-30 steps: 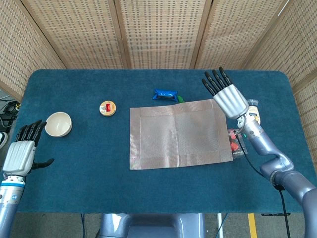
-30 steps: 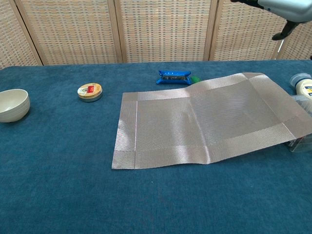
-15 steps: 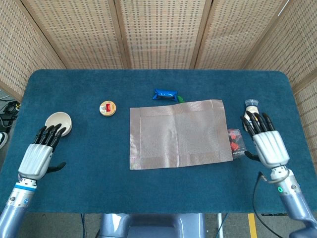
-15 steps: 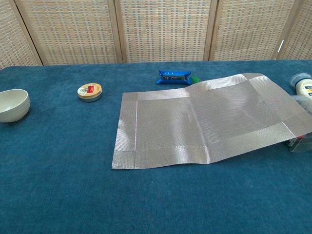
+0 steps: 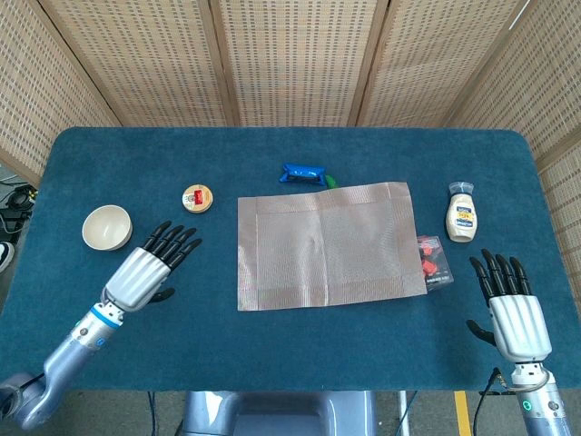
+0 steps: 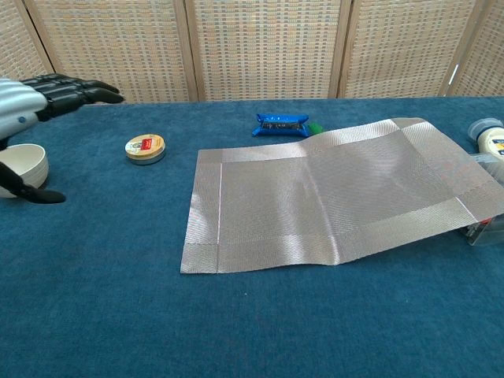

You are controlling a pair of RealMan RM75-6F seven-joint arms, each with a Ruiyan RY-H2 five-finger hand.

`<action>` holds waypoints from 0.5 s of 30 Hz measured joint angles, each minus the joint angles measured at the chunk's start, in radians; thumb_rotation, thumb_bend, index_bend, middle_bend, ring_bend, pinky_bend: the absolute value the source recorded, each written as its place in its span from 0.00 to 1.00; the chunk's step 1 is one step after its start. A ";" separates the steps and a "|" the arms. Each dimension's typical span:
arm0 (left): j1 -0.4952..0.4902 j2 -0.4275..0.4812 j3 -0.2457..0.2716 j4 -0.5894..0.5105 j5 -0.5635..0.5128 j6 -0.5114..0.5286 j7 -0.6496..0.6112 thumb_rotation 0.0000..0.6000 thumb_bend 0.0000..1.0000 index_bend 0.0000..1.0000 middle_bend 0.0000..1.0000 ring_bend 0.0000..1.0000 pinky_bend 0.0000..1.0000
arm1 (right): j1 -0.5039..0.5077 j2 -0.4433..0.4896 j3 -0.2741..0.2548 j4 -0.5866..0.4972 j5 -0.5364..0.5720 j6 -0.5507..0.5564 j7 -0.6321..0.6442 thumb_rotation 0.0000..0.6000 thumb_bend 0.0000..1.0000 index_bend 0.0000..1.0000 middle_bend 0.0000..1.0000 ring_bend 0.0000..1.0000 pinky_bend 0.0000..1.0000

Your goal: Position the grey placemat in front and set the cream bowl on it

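Placemat (image 5: 325, 243) count is one, and you have one bowl (image 5: 107, 226) as well, both on the blue table (image 5: 272, 345). The mat lies flat near the table's middle; in the chest view its right edge rides up over a clear box (image 6: 482, 230) with red contents, so that side sits slightly raised. The bowl stands upright near the left edge, well apart from the mat.

Your left hand (image 5: 150, 271) is just right of the bowl, fingers stretched out and spread, holding nothing; in the chest view the thumb shows in front of the bowl, but you cannot tell whether it touches. Your right hand (image 5: 515, 309) is near the table's right front, fingers straight and apart, empty, well clear of the mat.

Other things, one of each: a round tin (image 5: 197, 198) between bowl and mat, a blue packet (image 5: 302, 173) just behind the mat's far edge with something small and green (image 5: 330, 181) beside it, and a squeeze bottle (image 5: 461, 213) lying to the mat's right, behind the box.
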 measured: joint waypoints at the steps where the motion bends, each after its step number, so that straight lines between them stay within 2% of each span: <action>1: -0.015 -0.012 -0.001 0.017 0.006 -0.017 -0.002 1.00 0.00 0.07 0.00 0.00 0.00 | -0.001 -0.004 0.001 0.005 0.002 0.000 0.001 1.00 0.00 0.00 0.00 0.00 0.00; 7: -0.116 -0.106 -0.007 0.149 0.019 -0.122 -0.041 1.00 0.00 0.14 0.00 0.00 0.00 | -0.003 -0.020 0.014 0.039 0.022 -0.012 0.026 1.00 0.00 0.00 0.00 0.00 0.00; 15: -0.207 -0.231 0.002 0.338 0.022 -0.199 -0.090 1.00 0.00 0.15 0.00 0.00 0.00 | -0.002 -0.026 0.032 0.057 0.041 -0.019 0.046 1.00 0.00 0.00 0.00 0.00 0.00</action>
